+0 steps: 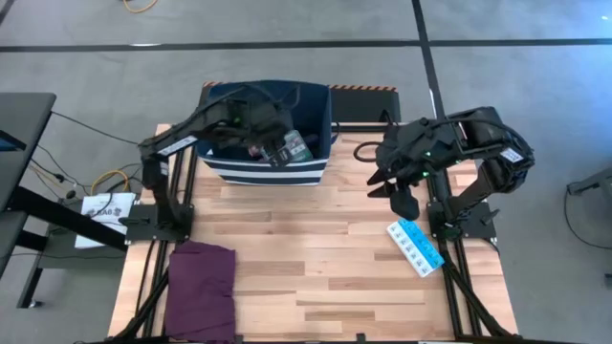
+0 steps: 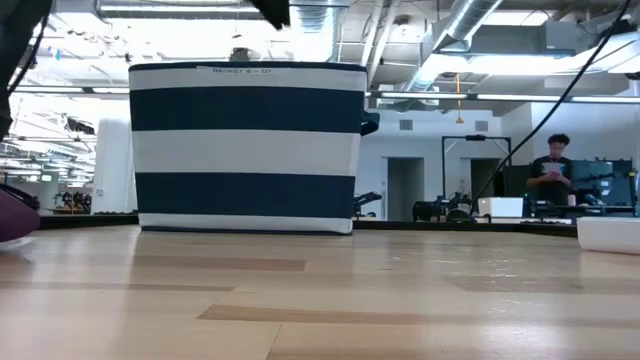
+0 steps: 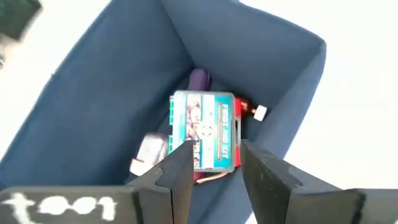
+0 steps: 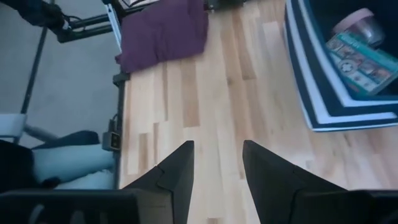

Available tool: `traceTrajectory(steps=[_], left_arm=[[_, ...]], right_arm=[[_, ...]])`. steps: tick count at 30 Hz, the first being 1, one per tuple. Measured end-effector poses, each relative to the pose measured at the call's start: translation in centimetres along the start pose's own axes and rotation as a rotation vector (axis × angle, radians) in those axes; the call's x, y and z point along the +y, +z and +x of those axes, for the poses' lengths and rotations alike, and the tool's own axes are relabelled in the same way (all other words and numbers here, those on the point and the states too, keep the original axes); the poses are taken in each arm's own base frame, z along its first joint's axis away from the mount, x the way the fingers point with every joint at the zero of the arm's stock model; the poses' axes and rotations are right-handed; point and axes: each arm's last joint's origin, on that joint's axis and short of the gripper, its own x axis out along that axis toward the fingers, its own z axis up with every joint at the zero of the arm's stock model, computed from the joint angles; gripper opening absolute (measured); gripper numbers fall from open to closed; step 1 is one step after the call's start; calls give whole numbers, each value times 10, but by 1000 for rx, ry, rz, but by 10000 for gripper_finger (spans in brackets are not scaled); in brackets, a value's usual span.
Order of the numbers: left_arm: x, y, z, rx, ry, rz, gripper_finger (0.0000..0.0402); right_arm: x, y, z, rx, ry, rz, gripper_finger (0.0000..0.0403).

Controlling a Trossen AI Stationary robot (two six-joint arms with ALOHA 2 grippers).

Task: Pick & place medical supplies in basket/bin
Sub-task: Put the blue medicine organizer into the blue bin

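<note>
Mostly done, we hold both grippers (image 3: 214, 163) (image 4: 217, 163) apart and empty; only the pill strip (image 1: 416, 247) remains outside the bin (image 1: 316, 170).

The navy, white-striped fabric bin (image 1: 269, 172) stands upright at the bench's far edge, holding a teal-and-red packet (image 3: 206, 130), a pink round tub (image 4: 357, 26) and a purple roll (image 3: 199, 79), while a blue-white pill strip (image 1: 416, 247) lies flat on the bench's right side.
</note>
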Motion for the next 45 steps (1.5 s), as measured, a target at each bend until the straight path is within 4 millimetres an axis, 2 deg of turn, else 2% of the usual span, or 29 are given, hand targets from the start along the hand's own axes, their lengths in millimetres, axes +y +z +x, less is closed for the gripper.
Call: traceTrajectory(steps=[5, 7, 13, 16, 19, 22, 25, 31, 37, 42, 45], left_arm=[[-22, -10, -22, -61, 45, 59, 121], [-34, -13, -28, -81, 40, 87, 121], [-72, -27, -45, -132, 23, 198, 121], [-85, -35, -57, -171, 32, 243, 121], [-98, -43, -68, -213, 42, 276, 121], [-111, -53, -78, -235, 12, 335, 121], [-123, -63, -90, -250, -39, 389, 121], [-144, -84, -110, -274, -130, 297, 121], [-176, -122, -116, -290, -125, 202, 121], [-206, -167, -96, -329, -23, 128, 121], [-222, -191, -73, -410, 40, 36, 121]], right_arm=[[15, -4, 1, 15, 44, -33, 126], [22, -9, 8, 54, 55, -21, 123], [40, -33, 58, 272, -6, 8, 118], [45, -56, 93, 429, -56, -17, 117], [44, -79, 122, 565, -132, 40, 112], [41, -100, 142, 669, -186, 41, 97], [36, -116, 154, 737, -225, 33, 80], [21, -141, 153, 764, -324, 3, 59], [7, -172, 125, 690, -412, 75, 56], [-2, -201, 101, 515, -435, 129, 56], [-1, -212, 99, 390, -375, 167, 56]])
